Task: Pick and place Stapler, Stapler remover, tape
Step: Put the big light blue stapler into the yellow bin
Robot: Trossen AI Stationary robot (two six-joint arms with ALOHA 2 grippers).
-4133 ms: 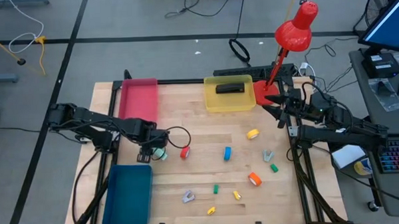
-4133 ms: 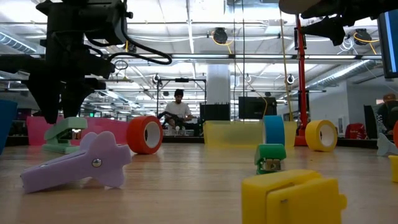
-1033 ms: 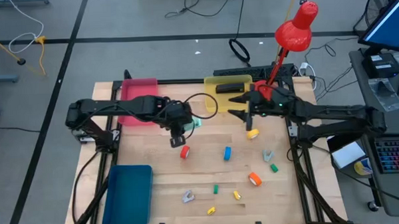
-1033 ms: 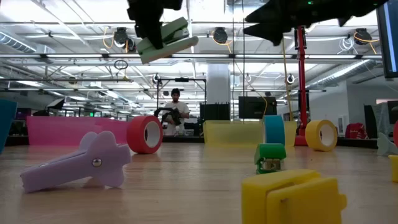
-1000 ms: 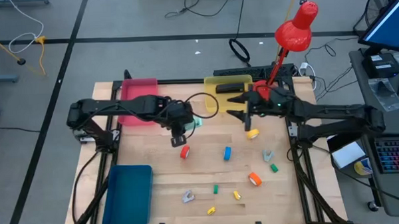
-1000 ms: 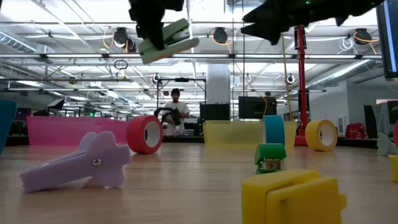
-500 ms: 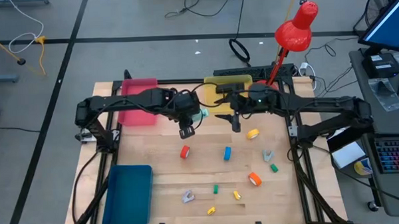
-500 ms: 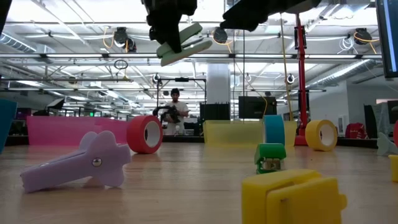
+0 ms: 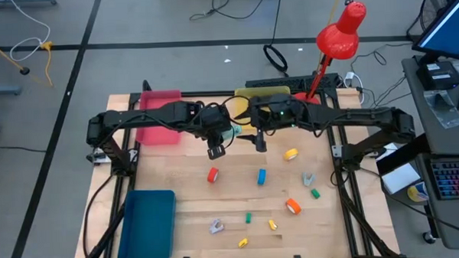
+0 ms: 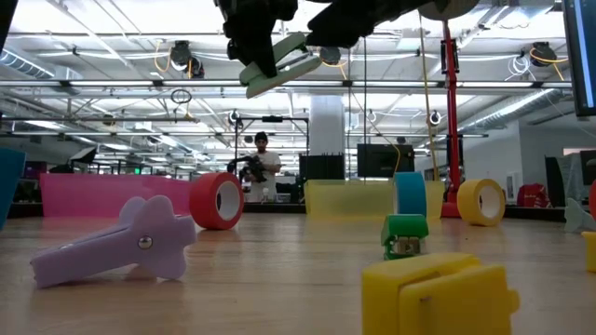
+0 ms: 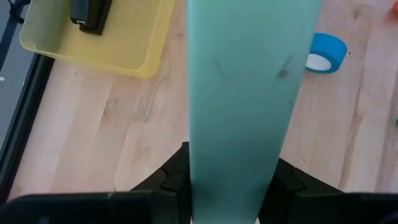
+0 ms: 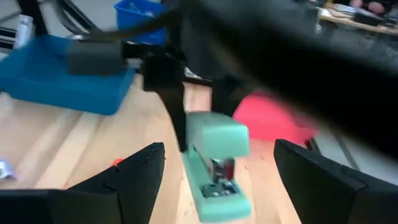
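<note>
My left gripper point(image 9: 217, 139) is shut on a pale green stapler point(image 9: 228, 132), high above the middle of the table; the low view shows the stapler point(image 10: 282, 63) up in the air. My right gripper point(image 9: 256, 137) is open just right of it. In the right wrist view its fingers stand on either side of the stapler point(image 12: 217, 163), apart from it. Red point(image 9: 213, 175), blue point(image 9: 262, 175), yellow point(image 9: 291, 154) and orange point(image 9: 293, 207) tape rolls lie on the table, as do a lilac staple remover point(image 9: 216, 226) and a grey one point(image 9: 308, 178). My left gripper pinches the stapler between its two fingers point(image 11: 169, 182) at the end nearest the wrist point(image 11: 239, 186). The stapler's length runs on away from the fingers. It is lifted clear of the table and tilted, its free end point(image 10: 303, 46) higher.
A yellow tray point(image 11: 124, 46) with a black stapler point(image 11: 90, 15) sits at the far edge, partly under my right arm. A pink tray point(image 9: 159, 116) stands far left, a blue tray point(image 9: 147, 224) near left. A red lamp point(image 9: 337, 37) stands far right. Small green and yellow blocks point(image 9: 248, 218) lie near the front.
My left gripper has carried the stapler a little toward the far and right side, lifting it high. My right gripper has swung toward the table's left, from above the yellow tape to close beside the stapler, staying open.
</note>
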